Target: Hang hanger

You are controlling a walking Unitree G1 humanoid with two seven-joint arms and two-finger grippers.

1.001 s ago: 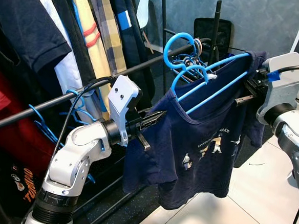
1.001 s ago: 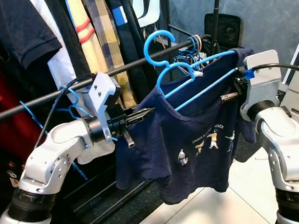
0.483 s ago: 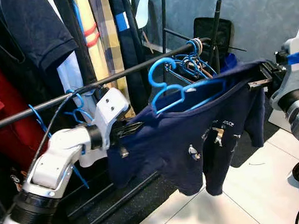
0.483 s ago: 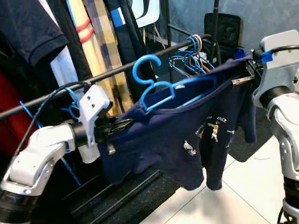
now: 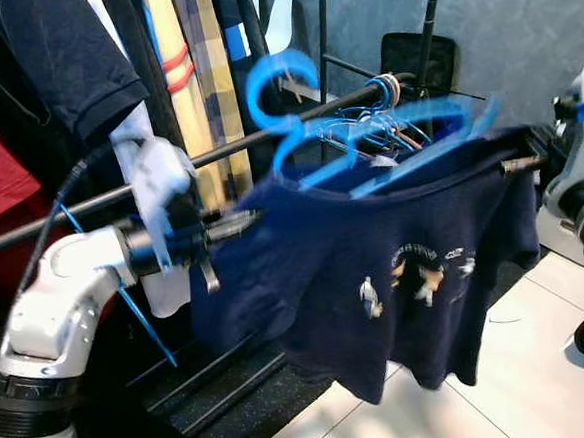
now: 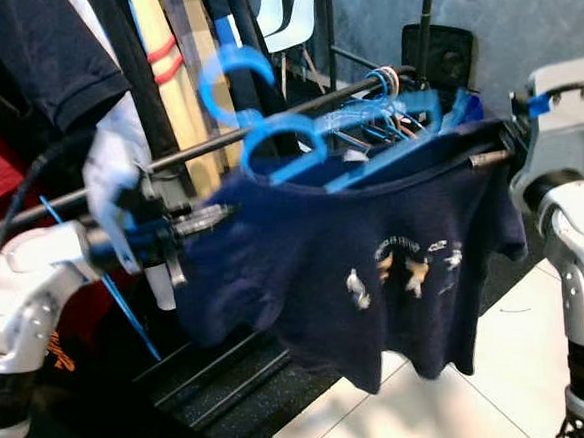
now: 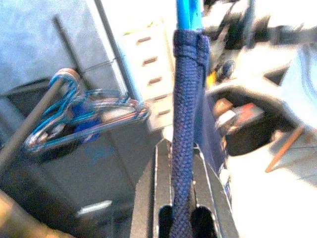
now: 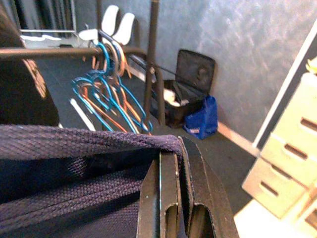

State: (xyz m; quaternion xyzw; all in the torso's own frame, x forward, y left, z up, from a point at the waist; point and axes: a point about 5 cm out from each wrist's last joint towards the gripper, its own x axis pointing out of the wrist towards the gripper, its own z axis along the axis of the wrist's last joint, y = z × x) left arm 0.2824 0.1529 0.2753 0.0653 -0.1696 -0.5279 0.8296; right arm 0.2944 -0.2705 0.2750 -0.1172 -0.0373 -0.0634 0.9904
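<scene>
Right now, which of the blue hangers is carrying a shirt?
The big blue hanger inside the navy T-shirt that both grippers hold out. The other blue hangers, bunched at the rail's end, hang empty.

I see a bare stretch of rail (image 5: 237,147) between the hanging clothes (image 5: 175,57) and the bunch of empty hangers (image 5: 384,97); both crowd that gap's sides.

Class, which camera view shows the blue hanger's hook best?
The left eye view: the hanger hook curls whole above the rail, though blurred. The right eye view shows the same. The left wrist view catches a strip of blue above the shirt seam.
</scene>
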